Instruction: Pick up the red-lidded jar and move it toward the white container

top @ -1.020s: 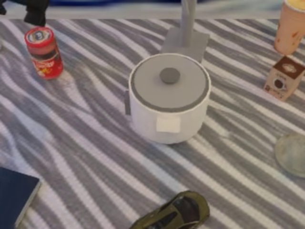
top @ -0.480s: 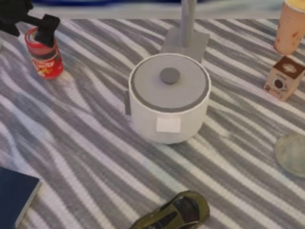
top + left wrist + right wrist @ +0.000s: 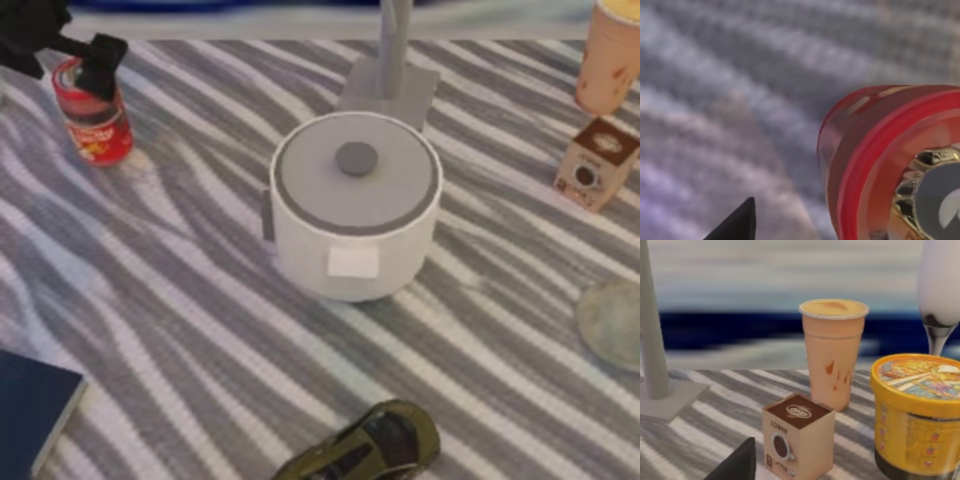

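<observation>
Black left gripper (image 3: 75,58) over red-lidded jar (image 3: 95,122)

Even, soft light throughout. The white container (image 3: 356,220) casts only a faint shadow on the striped cloth (image 3: 180,300) beside it; the cloth beyond the red-lidded jar (image 3: 890,165) is blurred.
</observation>
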Robot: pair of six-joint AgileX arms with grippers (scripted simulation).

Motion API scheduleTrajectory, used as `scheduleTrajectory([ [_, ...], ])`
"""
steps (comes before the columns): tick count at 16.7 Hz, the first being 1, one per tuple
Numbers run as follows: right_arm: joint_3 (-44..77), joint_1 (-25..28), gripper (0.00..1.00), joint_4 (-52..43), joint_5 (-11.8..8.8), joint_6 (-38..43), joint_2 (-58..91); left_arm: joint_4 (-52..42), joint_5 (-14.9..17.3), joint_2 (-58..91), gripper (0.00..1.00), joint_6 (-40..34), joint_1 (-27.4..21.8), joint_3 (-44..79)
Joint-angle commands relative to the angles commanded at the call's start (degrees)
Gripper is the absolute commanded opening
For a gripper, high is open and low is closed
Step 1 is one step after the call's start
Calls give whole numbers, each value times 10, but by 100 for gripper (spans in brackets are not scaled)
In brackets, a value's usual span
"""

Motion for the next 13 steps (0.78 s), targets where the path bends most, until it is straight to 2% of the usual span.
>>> scheduleTrajectory([
  [5, 0, 0, 100, 0, 0, 0, 0, 64, -1, 19, 100, -3, -4, -45],
  [9, 0, 0, 100, 0, 0, 0, 0, 66, -1, 20, 100, -4, -4, -46],
  [13, 0, 0, 100, 0, 0, 0, 0, 66, -1, 20, 70, -4, -4, -46],
])
